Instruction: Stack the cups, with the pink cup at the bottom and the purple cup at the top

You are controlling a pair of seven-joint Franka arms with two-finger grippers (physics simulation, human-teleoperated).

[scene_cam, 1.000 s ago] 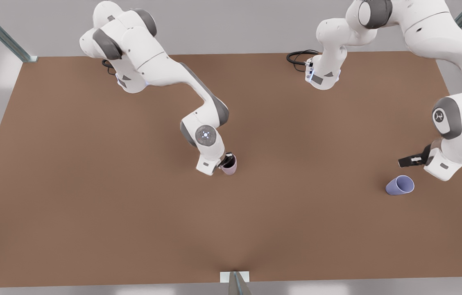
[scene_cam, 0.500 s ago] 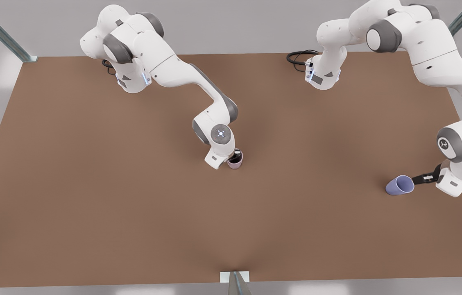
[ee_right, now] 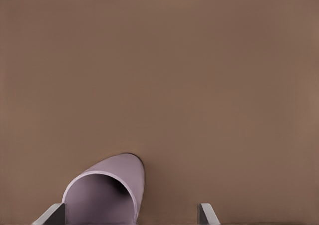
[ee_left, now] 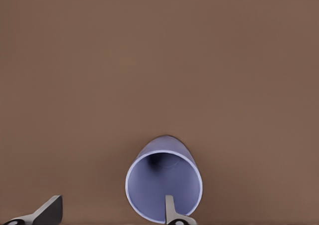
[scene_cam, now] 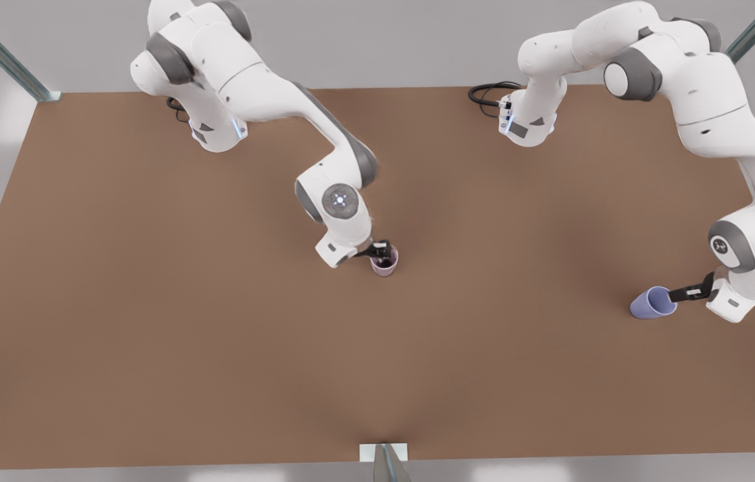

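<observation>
The pink cup stands upright near the table's middle, its dark inside showing. My right gripper is at its rim, open. In the right wrist view the pink cup lies between the fingers, close to one of them. The purple cup stands upright at the front view's right, its mouth turned up toward my left gripper. That gripper is open. One finger reaches into the purple cup's mouth and the other stays outside, so the cup's wall sits between them.
The brown table stretches wide around both cups. Both arm bases and a black cable stand at the far edge. A small metal bracket sits at the middle of the near edge.
My left gripper came down from above to the purple cup's mouth. My right gripper carried the pink cup slightly toward the front view's right, where it went from tilted to upright.
</observation>
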